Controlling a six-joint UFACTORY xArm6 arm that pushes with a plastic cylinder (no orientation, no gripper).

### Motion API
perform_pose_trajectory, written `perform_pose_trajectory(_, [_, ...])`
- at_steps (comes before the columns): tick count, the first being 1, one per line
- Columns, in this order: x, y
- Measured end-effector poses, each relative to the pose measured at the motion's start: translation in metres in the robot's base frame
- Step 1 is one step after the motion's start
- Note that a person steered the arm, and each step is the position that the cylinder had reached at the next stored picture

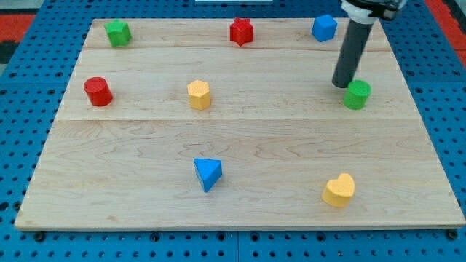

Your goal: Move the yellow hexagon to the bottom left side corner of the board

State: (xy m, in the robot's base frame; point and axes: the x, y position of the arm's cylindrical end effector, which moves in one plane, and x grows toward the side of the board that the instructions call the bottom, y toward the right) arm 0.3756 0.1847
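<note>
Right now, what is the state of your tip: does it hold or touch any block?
My tip: a bare rod, no pincer, holds nothing; it stands just left of the green block, contact unclear.

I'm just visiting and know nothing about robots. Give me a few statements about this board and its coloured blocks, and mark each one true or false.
1. My tip touches the yellow hexagon block. False: it is far off toward the view's right, beside the green cylinder block.
2. The yellow hexagon block already sits in the bottom left corner of the wooden board. False: it lies near the middle, left of centre.
3. The blue triangular block lies below the yellow hexagon block in the view. True.
4. The yellow heart block is near the view's bottom right. True.
5. The red star block is at the view's bottom. False: it is near the top edge.
</note>
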Motion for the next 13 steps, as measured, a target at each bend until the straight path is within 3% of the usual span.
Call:
perform_pose_trajectory(1, [-0.007, -0.036])
perform_pose_trajectory(2, [-0.037, -0.123])
perform_pose_trajectory(3, [-0.032, -0.230])
perform_pose_trajectory(4, [0.009, -0.311])
perform_pose_trajectory(5, [0.007, -0.318])
perform_pose_trajectory(6, [-0.026, -0.253])
perform_pose_trajectory(7, [-0.014, -0.226])
perform_pose_trajectory(8, [0.033, -0.304])
perform_pose_trajectory(9, [0.038, -0.336])
perform_pose_trajectory(10, [0.021, -0.256])
perform_pose_trajectory(11, [0.063, -0.244])
perform_pose_trajectory(12, [0.079, -0.334])
perform_pose_trajectory(13, [0.060, -0.283])
